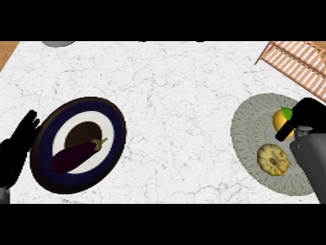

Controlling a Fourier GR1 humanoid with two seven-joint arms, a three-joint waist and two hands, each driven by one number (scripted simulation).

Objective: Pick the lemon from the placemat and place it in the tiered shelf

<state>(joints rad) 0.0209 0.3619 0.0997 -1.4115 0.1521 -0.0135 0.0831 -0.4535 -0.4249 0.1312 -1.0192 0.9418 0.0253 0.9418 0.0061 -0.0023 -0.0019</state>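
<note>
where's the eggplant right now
In the head view the eggplant lies on the dark-rimmed plate at the counter's left, just right of the resting left hand.

Bare counter (179,95) between plate (49,158) and placemat (246,124); tiered shelf (303,62) far-right.

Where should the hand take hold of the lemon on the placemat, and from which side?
Probably across the lemon's rounded middle, coming from above. The right hand already covers its right side, and the cookie-like item lies nearer the robot on the placemat.
</note>
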